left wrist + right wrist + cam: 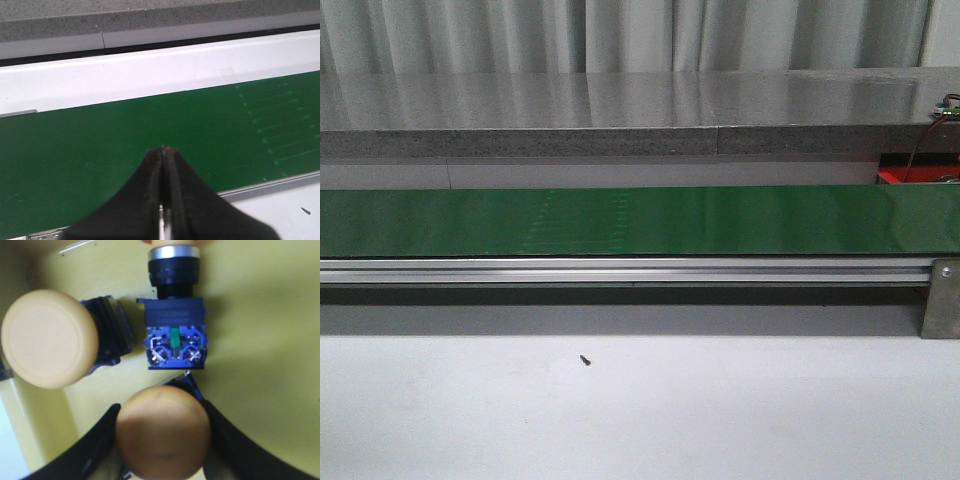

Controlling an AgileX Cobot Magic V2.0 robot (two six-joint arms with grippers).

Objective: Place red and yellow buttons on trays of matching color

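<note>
My front camera looks forward and slightly down across the white table (640,420) at the green belt (620,220), which runs across the whole frame, with a grey ledge (620,110) and curtain (620,35) behind. My left wrist camera sits close above that same belt (100,145), facing along its own fingers (150,200) toward the ledge; belt and table edge are what these two views share. My right wrist camera points straight down, very near, at a yellow tray (260,340) that fills its frame and that neither other view shows.
</note>
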